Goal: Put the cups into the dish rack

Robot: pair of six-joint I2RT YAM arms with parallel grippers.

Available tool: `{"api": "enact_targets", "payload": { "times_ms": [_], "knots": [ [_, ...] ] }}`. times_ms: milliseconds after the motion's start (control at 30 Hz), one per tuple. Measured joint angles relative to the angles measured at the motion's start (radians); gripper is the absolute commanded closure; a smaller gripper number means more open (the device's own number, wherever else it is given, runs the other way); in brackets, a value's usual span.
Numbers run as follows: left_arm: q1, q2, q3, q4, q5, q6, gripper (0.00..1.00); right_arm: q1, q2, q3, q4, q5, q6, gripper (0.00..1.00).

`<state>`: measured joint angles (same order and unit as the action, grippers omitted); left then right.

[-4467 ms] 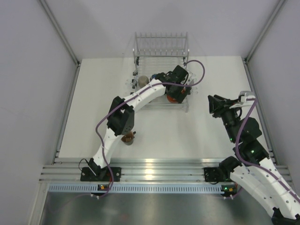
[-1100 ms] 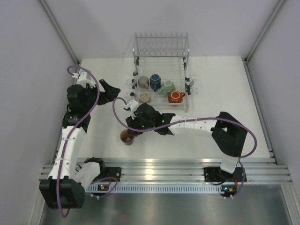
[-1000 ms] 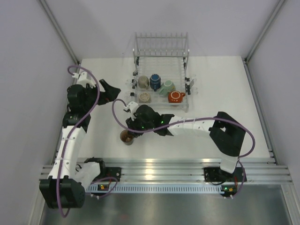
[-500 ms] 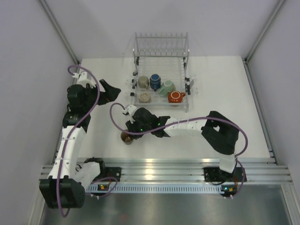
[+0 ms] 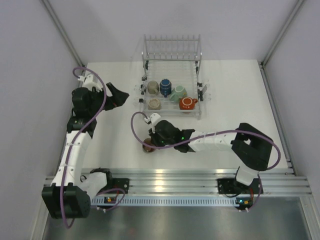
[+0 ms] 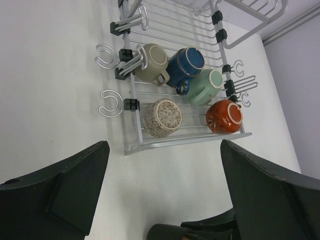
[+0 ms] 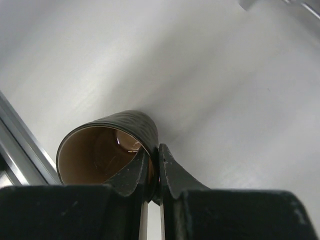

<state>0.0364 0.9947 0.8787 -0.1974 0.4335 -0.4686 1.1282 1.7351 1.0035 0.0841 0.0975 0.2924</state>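
Observation:
The black cup (image 5: 148,146), brown inside, is on the table in front of the dish rack (image 5: 172,115). My right gripper (image 5: 154,141) is shut on its rim. In the right wrist view one finger is inside the cup (image 7: 107,150) and one outside, jaws (image 7: 154,167) pinching the wall. The rack (image 6: 185,143) holds a beige cup (image 6: 152,62), a dark blue cup (image 6: 185,62), a mint-green cup (image 6: 206,86), a speckled beige cup (image 6: 162,117) and an orange-brown cup (image 6: 224,116). My left gripper (image 5: 120,96) is open and empty, left of the rack.
Upright tines (image 5: 172,42) stand at the rack's far end. Wire hooks (image 6: 111,102) stick out from the rack's left side. Metal rails (image 5: 165,182) run along the table's near edge. Frame posts rise at the far corners.
My right gripper has shifted to the right with the black cup in its jaws. My left arm has lifted and stays beside the rack.

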Motion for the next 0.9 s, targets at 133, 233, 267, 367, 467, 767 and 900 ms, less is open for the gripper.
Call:
{"api": "enact_targets", "payload": {
  "times_ms": [133,233,267,367,467,767,900],
  "knots": [
    [0.012,0.027,0.042,-0.001,0.043,-0.025,0.02,-0.068,-0.164,-0.166,0.002,0.029,0.024,1.00],
    [0.021,0.051,0.055,0.060,0.137,-0.100,0.02,-0.214,-0.305,-0.276,0.006,0.006,0.042,1.00],
    [0.022,0.063,0.055,0.096,0.180,-0.142,0.02,-0.270,-0.353,-0.298,0.008,0.007,0.043,1.00],
    [0.020,0.107,0.045,0.241,0.308,-0.294,0.02,-0.375,-0.480,-0.319,0.007,0.014,0.034,1.00],
    [-0.013,0.130,0.041,0.327,0.359,-0.389,0.01,-0.407,-0.615,-0.319,0.042,-0.002,0.025,1.00],
    [-0.385,0.114,0.041,0.563,0.401,-0.373,0.01,-0.550,-0.826,-0.323,0.111,-0.125,0.122,1.00],
    [-0.485,0.100,0.041,0.608,0.398,-0.311,0.01,-0.616,-0.880,-0.352,0.126,-0.226,0.211,1.00]
  ]
}}
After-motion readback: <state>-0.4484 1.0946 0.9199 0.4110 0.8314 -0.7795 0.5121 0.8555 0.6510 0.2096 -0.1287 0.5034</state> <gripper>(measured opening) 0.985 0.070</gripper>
